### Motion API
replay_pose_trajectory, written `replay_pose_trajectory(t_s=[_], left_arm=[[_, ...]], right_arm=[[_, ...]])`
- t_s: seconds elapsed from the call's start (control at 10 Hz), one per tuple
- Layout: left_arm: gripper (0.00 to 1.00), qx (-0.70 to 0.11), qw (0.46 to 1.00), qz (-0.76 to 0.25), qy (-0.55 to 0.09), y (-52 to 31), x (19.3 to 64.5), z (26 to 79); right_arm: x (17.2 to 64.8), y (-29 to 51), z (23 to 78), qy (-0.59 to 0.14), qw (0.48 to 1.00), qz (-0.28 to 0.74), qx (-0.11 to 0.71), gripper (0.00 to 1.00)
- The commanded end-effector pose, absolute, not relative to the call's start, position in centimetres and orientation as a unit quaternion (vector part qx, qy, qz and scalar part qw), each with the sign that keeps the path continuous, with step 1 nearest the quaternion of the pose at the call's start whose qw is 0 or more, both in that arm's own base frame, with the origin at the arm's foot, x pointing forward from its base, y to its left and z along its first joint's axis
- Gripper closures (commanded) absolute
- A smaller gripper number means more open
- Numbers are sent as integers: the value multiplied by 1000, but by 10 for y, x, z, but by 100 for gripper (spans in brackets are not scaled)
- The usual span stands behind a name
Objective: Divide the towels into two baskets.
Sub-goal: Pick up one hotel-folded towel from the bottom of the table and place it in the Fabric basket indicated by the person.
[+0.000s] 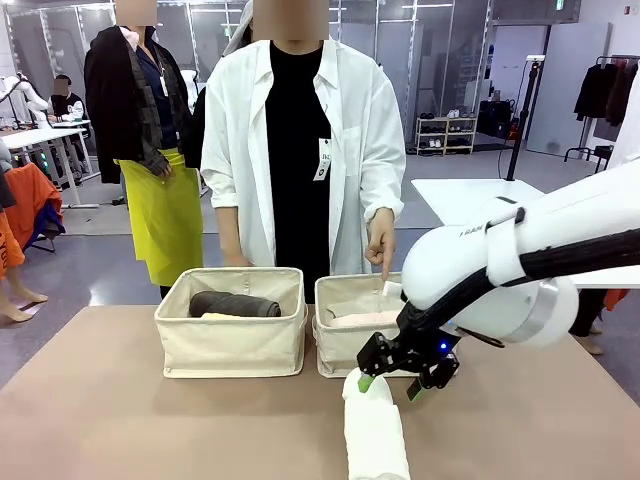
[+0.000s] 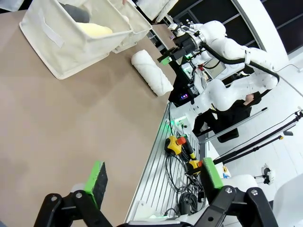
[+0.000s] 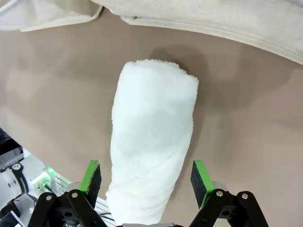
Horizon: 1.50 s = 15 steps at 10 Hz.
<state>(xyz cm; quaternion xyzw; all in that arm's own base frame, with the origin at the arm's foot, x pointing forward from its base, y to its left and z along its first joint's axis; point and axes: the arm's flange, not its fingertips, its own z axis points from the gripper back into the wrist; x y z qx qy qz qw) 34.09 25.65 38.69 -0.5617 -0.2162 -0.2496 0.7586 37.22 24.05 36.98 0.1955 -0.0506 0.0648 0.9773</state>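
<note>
Left basket: dark grey towel and pale yellow towel inside. Right basket: pale pink towel inside; person's hand points down at its far side. White towel on tabletop near right basket. Right end effector open, straddling white towel's far end. Left end effector open, empty, above bare tabletop

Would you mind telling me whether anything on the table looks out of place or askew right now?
Only the white towel stands out: it lies on the bare table in front of the right basket, not in either bin. The right gripper hangs open over its far end. Nothing looks spilled or damaged.
</note>
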Motion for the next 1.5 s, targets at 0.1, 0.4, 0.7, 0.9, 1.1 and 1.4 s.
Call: replay_pose_trajectory(t_s=[0.1, 0.4, 0.7, 0.9, 1.1, 1.4], left_arm=[[0, -561, 758, -249, -221, 256, 336, 389], [0, -561, 758, -249, -221, 256, 336, 389], [0, -561, 758, -249, -221, 256, 336, 389], [0, -561, 758, -249, -221, 256, 336, 389], [0, -561, 758, -249, -221, 256, 336, 389], [0, -561, 758, -249, -221, 256, 336, 389]], right_arm=[[376, 274, 351, -35, 985, 42, 166, 4], [369, 297, 332, -21, 989, 55, 136, 4], [375, 301, 325, -31, 992, 67, 98, 4], [375, 295, 324, -19, 990, 108, 83, 64], [377, 292, 327, -17, 990, 104, 89, 66], [378, 286, 330, -20, 990, 92, 104, 100]])
